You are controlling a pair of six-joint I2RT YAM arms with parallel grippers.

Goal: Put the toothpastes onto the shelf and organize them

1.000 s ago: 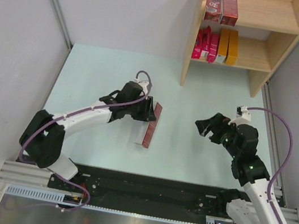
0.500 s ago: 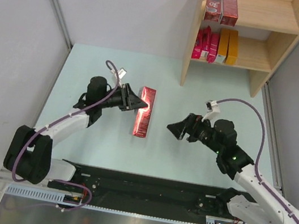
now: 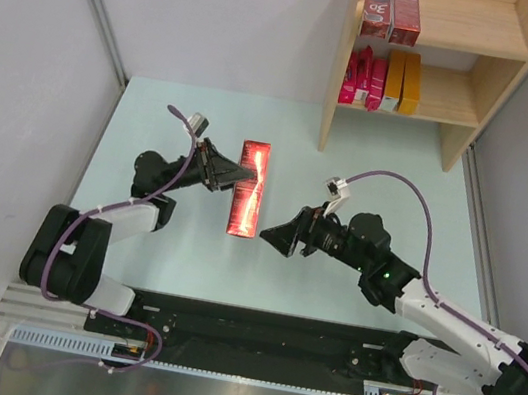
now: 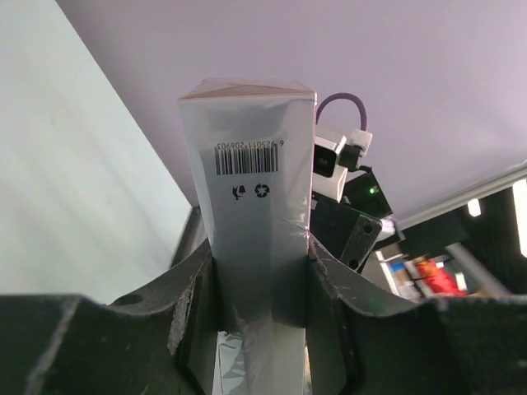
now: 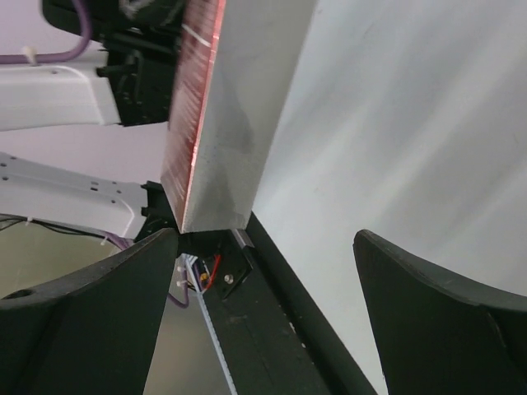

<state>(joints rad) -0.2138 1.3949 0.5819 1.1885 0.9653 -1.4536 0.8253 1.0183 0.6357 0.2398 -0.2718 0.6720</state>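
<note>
Long slim dark red carton [image 3: 249,191], glossy face up, silver side with barcode (left wrist view), clamped in the left gripper [image 3: 236,175] over the table [image 3: 155,119]. Right gripper [image 3: 280,240] spread wide just beside it. On the shelf [image 3: 485,88]: red cartons [image 3: 392,6] on top, pink cartons [image 3: 362,78] and orange cartons [image 3: 402,82] below.

From above, you lose the top of the shelf [image 3: 335,88]: it runs off the upper edge, cutting the red cartons [image 3: 391,11] on its upper board. In your left wrist view, the clamped carton [image 4: 257,214] has its lower end cut off by the bottom edge, and the print under its barcode seems too small to read. The right wrist view crops that carton's upper part.
</note>
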